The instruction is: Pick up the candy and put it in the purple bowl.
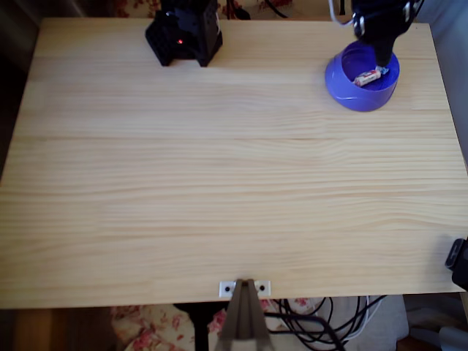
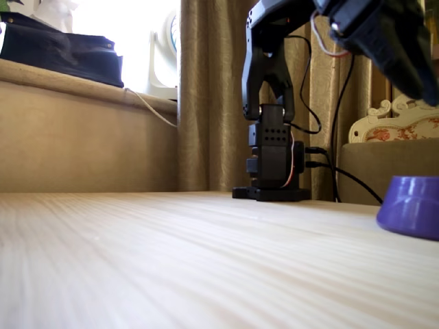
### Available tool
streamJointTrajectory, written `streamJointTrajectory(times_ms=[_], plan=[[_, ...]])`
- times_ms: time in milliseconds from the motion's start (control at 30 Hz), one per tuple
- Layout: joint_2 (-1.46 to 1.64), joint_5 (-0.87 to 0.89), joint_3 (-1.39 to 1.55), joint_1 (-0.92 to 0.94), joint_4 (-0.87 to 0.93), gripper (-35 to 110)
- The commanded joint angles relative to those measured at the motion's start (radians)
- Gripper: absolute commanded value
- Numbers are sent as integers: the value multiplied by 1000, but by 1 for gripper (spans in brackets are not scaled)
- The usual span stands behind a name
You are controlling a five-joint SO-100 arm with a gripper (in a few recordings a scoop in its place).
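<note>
Nearest the lens in the fixed view: blurred pale wood of the table [image 2: 171, 267], grain running across. Further back, at the right edge, the bowl [image 2: 411, 214], blue-purple, sides tapering, cut off by the frame. Behind, the arm's black base [image 2: 274, 161] standing on the table, cables trailing right, upper links bending overhead to the top right. Curtain [image 2: 212, 96] and a beige ledge [image 2: 82, 130] behind, dark bag on top, bright window above.

From overhead: same table [image 1: 219, 183] filling most of the frame, base [image 1: 184, 33] at the top edge left of centre. Bowl [image 1: 363, 75] near the top right corner, well apart from the base. Candy [image 1: 371, 76] lying inside the bowl on its floor, pinkish-white, slanted, right of the bowl's centre. Gripper [image 1: 382, 50] hanging directly over the bowl's far rim, dark fingers pointing down toward the candy, tip well above its upper end; apart, not touching. Jaws seen as one dark mass from above and blurred at the top right of the fixed view [image 2: 384, 34], so parted or closed: cannot tell. Cables [image 1: 322, 322] and a floral cloth below the table's near edge, small metal bracket [image 1: 245, 288] at its middle.
</note>
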Motion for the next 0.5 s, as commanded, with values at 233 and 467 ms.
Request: streamJointTrajectory(times_ms=[233, 467], plan=[[218, -291, -40, 408, -25, -1], [305, -643, 112, 733, -31, -1]])
